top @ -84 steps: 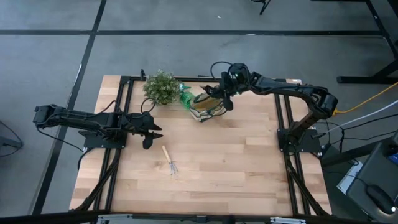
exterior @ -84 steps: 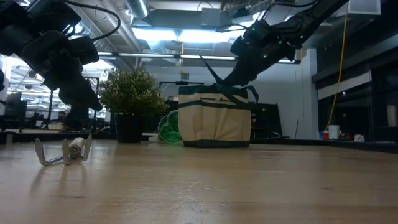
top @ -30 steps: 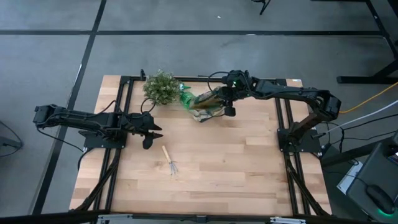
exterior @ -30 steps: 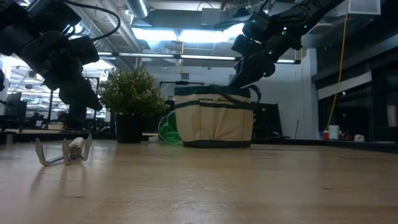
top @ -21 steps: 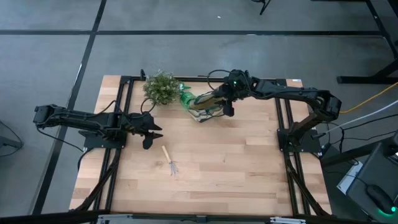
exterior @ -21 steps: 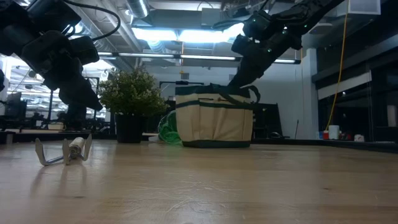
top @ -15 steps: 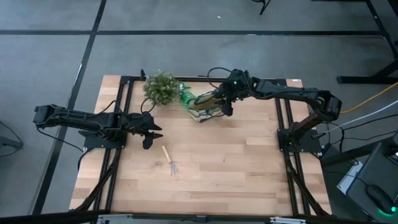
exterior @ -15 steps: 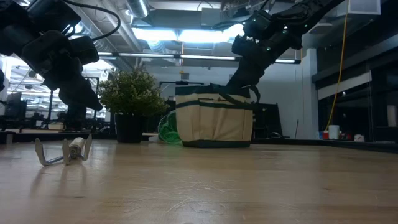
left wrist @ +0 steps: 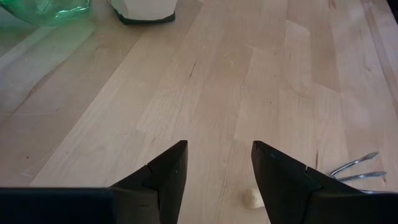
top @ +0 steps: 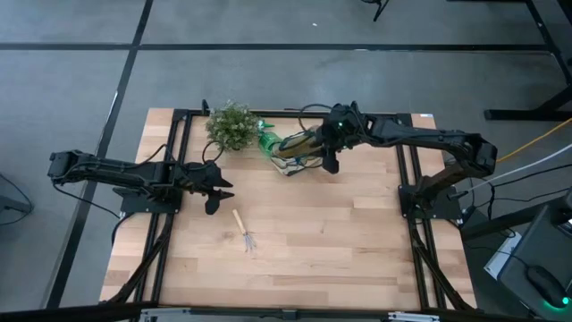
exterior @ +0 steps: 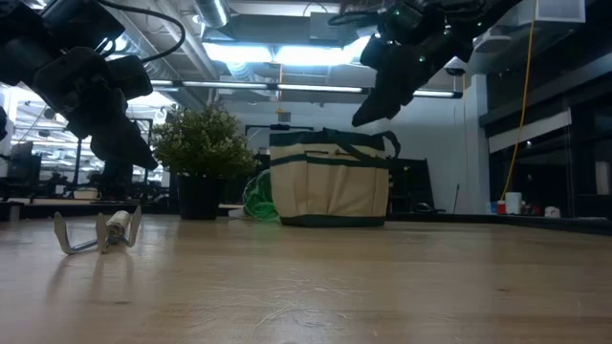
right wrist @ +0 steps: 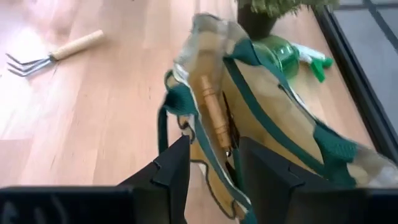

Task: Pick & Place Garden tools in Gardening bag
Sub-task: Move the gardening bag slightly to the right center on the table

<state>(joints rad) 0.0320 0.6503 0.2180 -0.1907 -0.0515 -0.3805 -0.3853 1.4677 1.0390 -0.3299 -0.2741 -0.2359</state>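
1. The table [top: 357, 233] carried the gardening bag [top: 295, 152] just below the right gripper [exterior: 368, 110], whose fingers stood apart and empty above the bag's rim.
2. The right wrist view alone showed inside the bag: a wood-handled tool [right wrist: 213, 112] stood in it, head down.
3. The left gripper [top: 223, 190] hovered partly open and empty, with the mini rake [top: 243, 230] lying on the table near its fingertips.
4. A green spray bottle [right wrist: 292, 55] lay touching the bag's far side, next to the potted plant [top: 231, 125].
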